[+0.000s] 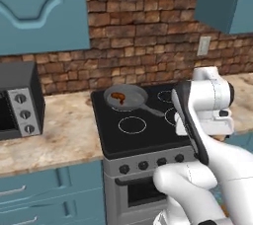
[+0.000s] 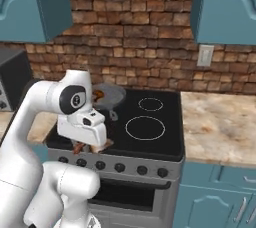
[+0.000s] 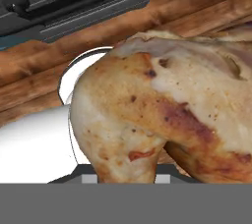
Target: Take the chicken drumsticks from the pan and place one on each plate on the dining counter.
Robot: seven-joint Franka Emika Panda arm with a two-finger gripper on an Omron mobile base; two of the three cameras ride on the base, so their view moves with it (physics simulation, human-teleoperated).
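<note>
White arm [image 2: 45, 122] folded low before the stove [image 2: 145, 122], jaws pinching a golden drumstick [image 3: 162, 115].

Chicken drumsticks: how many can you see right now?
2. One darker drumstick lies in the pan on the stove. The other drumstick is held in the end effector, in front of the stove. None looks hidden.

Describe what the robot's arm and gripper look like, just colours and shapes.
The arm is glossy white, built of thick rounded segments with dark grey to black joint bands and a round dark cap at one joint. The gripper hangs from a boxy white hand. No cables are visible, but the round dark cap has a small marking.
</note>
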